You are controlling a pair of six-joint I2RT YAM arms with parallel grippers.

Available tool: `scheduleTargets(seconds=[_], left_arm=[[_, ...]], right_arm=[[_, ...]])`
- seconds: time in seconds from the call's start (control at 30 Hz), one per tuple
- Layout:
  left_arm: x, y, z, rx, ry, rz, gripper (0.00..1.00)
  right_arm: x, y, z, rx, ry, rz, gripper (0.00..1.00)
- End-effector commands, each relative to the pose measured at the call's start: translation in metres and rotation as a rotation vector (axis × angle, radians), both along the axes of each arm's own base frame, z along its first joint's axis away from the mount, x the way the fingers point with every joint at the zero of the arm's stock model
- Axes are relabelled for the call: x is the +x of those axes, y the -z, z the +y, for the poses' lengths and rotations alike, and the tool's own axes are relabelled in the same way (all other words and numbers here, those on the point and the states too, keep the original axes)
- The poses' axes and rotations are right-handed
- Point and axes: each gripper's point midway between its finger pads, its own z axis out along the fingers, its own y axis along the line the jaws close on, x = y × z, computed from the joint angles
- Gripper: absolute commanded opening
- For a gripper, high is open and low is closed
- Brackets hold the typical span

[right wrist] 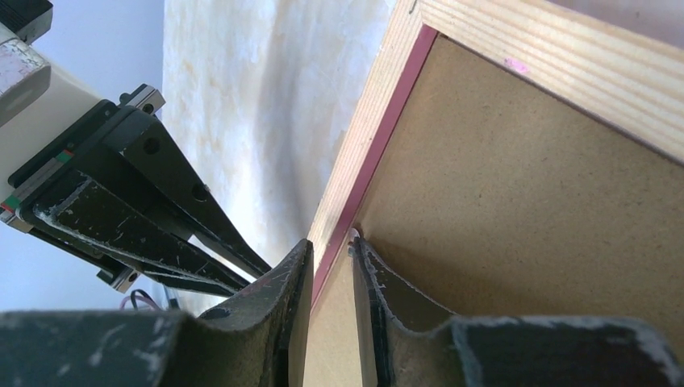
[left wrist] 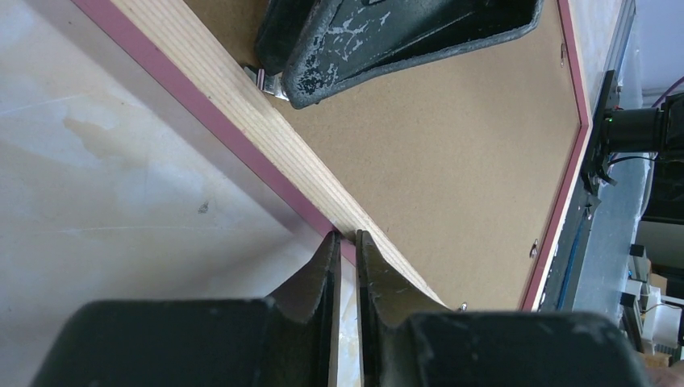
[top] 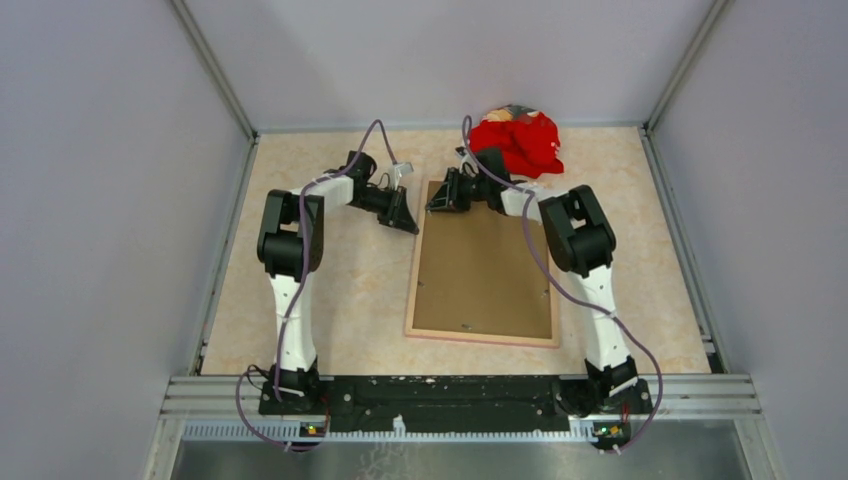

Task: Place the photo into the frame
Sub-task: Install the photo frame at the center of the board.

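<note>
A large thin rectangular frame (top: pixel 414 275) lies back-up on the pale marbled surface (top: pixel 340 290), slightly right of centre. Its flat rails are light tan wood with straight grain, with a pink strip along the outer and inner edges. At its left rail, the left fingers (left wrist: pixel 323 278), scuffed black plastic with tapered tips, stand almost together with a thin slit between them. Their tips meet the pink outer edge, though I cannot tell whether they pinch it. A matte plain brown backing board (top: pixel 485 275) fills the frame. The right fingers (right wrist: pixel 294 278) are on the left rail, close together and straddling the pink inner lip; a grip is unclear. Beyond lies a crumpled red cloth heap (top: pixel 520 142).
</note>
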Motion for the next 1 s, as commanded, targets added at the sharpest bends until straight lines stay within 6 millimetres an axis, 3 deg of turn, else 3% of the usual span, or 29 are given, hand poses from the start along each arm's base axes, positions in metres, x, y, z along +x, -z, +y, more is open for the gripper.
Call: scheduleTargets(seconds=[0.0,0.7,0.97], left_arm=[[0.000,0.010,-0.007,0.038,0.020,-0.031,0.14],[0.000,0.006,-0.008,0.040,0.025,-0.041,0.13],[-0.001,0.004,-0.008,0.042,0.028,-0.045,0.12]], right_arm=[[-0.002,-0.003,0.011,0.005,-0.068,-0.020,0.25],[-0.012,-0.009,0.015,0.009,-0.208,0.015,0.23],[-0.011,-0.020,0.019,0.024,-0.261,0.025,0.23]])
